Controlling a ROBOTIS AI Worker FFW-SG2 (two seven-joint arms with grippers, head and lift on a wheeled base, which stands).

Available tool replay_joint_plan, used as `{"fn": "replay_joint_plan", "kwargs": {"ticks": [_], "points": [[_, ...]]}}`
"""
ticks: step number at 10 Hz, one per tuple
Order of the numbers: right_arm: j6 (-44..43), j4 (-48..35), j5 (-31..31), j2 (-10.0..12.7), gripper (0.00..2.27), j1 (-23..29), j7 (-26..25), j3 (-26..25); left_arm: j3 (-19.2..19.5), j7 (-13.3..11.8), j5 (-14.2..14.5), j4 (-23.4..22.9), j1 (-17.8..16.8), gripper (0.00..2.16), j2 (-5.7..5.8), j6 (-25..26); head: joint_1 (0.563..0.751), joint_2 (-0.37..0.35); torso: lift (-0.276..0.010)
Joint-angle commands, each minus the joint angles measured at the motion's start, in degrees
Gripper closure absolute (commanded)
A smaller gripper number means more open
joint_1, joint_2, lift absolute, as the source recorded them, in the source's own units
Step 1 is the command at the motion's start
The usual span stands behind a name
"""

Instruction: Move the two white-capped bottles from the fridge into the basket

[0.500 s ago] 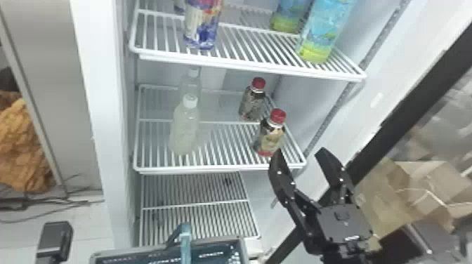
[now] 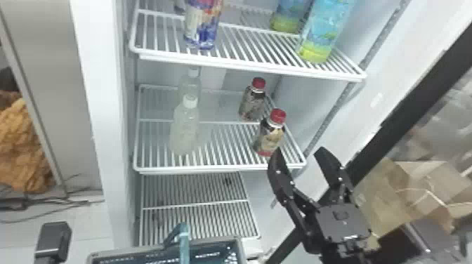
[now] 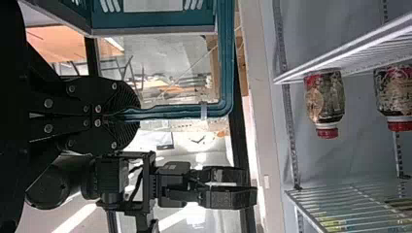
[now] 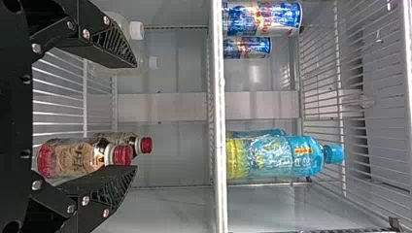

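**Both white-capped bottles (image 2: 185, 135) on the fridge shelf (image 2: 224, 170)**

You have them at left, one near, one far, and two red-capped bottles (image 2: 269, 137) at right. Above, count two cans (image 2: 202, 26) and two blue bottles (image 2: 318, 40). Your right claw (image 2: 299, 152) stands open; your left claw (image 3: 114, 116) is closed on the handle (image 3: 226, 63) of the one basket (image 3: 150, 20).

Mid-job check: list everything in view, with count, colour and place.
White-capped plastic bottles: 2, clear, middle shelf, left side
Red-capped bottles: 2, dark and tan, middle shelf, right side
Drink cans: 2, blue-red-white, upper shelf, left
Tall bottles: 2, blue and yellow, upper shelf, right
Wire shelves: 3, white, inside fridge
Fridge: 1, white, ahead
Plastic basket: 1, teal, before fridge
Left gripper: 1, black, on basket handle
Right gripper: 1, black, near middle shelf's right
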Motion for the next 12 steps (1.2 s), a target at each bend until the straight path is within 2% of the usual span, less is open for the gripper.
{"fn": "replay_joint_plan", "kwargs": {"ticks": [1, 4, 8, 12], "points": [[0.0, 0.0, 0.0, 0.0, 0.33, 0.0, 0.0, 0.0, 0.0, 0.0, 0.0, 0.0, 0.0, 1.15, -0.05, 0.0, 0.695, -0.35, -0.26], [0.1, 1.3, -0.1, 0.0, 0.33, -0.8, 0.0, 0.0, 0.0, 0.0, 0.1, 0.0, 0.0, 1.15, -0.05, 0.0, 0.695, -0.35, -0.26], [0.1, 5.8, -0.9, -1.3, 0.33, -5.5, 0.8, 2.4, 0.1, 0.0, 0.2, 0.0, 0.1, 1.15, -0.13, 0.0, 0.695, -0.35, -0.26], [0.6, 11.0, -1.1, -2.5, 0.28, -11.0, 3.7, 4.7, 0.0, 0.0, 0.3, 0.0, 0.0, 1.15, -0.13, 0.0, 0.695, -0.35, -0.26]]}}
